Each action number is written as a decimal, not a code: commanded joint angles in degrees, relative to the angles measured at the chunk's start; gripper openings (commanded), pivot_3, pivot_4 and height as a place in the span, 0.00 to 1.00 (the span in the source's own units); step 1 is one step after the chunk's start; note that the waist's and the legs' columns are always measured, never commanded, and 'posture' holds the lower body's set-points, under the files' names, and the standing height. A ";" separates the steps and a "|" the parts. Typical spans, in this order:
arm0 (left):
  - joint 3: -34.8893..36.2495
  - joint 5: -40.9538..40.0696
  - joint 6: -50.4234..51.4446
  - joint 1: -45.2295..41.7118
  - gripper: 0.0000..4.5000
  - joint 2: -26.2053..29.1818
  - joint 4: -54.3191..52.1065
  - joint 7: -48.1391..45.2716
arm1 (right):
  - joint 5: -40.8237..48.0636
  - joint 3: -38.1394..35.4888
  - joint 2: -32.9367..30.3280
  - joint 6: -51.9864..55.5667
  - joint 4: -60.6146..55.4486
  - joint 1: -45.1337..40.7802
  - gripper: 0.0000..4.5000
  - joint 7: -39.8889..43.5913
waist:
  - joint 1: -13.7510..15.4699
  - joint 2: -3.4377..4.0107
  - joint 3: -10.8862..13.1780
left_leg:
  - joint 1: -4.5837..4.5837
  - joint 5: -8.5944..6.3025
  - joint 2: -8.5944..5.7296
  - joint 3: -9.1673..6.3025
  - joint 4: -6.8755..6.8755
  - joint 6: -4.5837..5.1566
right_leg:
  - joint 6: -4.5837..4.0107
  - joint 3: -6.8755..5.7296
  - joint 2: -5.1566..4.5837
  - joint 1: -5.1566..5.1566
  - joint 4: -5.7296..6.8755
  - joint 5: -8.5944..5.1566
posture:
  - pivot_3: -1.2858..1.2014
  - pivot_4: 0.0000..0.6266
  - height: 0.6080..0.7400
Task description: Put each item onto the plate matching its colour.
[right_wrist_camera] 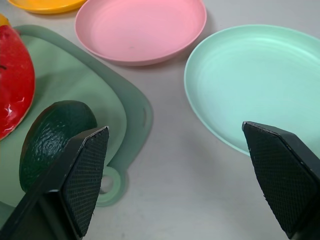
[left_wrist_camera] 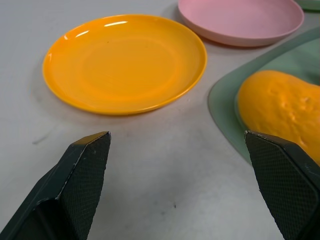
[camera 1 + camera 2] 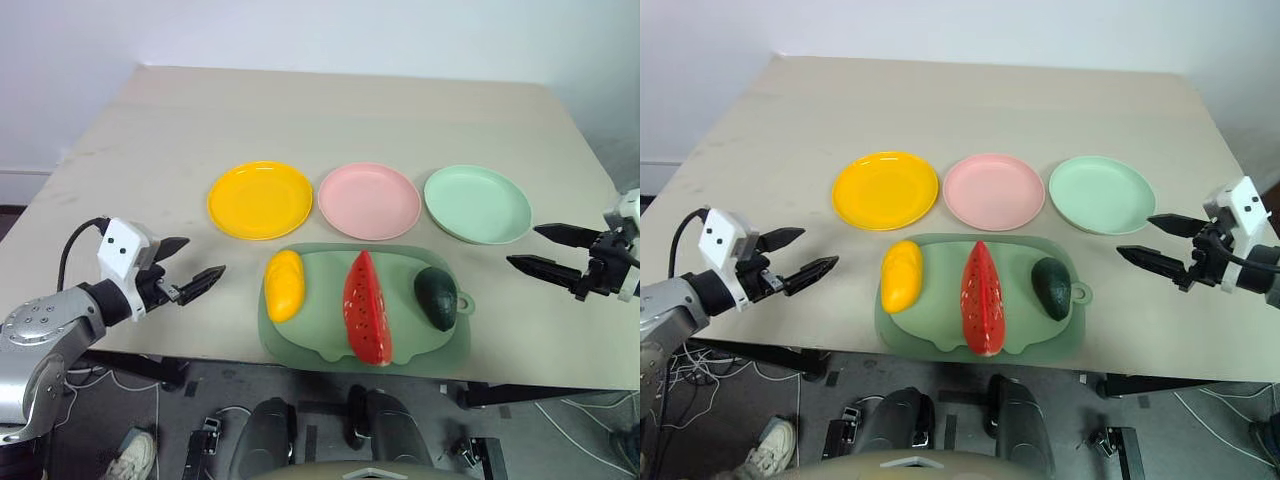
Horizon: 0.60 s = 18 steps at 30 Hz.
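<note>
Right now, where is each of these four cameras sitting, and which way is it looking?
Left and right eye views: on the head, looking forward and down at the table, three plates and the tray; both arms show, the left gripper and right gripper open.
Left wrist view: on the left wrist, looking between its own fingers at the yellow plate and mango.
Right wrist view: on the right wrist, looking between its fingers at the mint plate, pink plate and avocado.
Both wrist views share the pink plate.
</note>
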 commanded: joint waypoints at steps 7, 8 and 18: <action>1.42 -0.39 -1.57 0.66 1.00 -1.03 -1.63 0.68 | -0.77 0.20 -1.92 -0.28 0.35 -3.63 1.00 0.83 | 0.26 0.00 -0.01 | -0.03 0.00 -0.01 -0.01 0.00 0.00 | 0.00 0.00 -0.02 0.00 -0.01 0.00 | 0.52 0.24 1.00; 1.76 -0.99 -1.26 0.52 1.00 -1.08 -1.84 0.72 | -0.70 0.15 -1.85 -0.09 -0.06 -3.58 1.00 0.66 | 0.26 0.00 -0.01 | -0.03 0.00 -0.02 -0.01 0.00 0.00 | 0.00 0.00 -0.03 0.00 -0.01 0.00 | 0.52 0.24 1.00; 2.69 -1.36 -1.67 -2.32 1.00 2.01 2.22 -2.21 | 2.28 -3.95 -1.25 4.66 -8.50 -0.17 1.00 -1.42 | 0.23 0.01 -0.01 | -0.03 0.00 -0.01 -0.02 0.00 0.00 | 0.00 -0.01 -0.02 0.00 0.01 0.00 | 0.52 0.24 1.00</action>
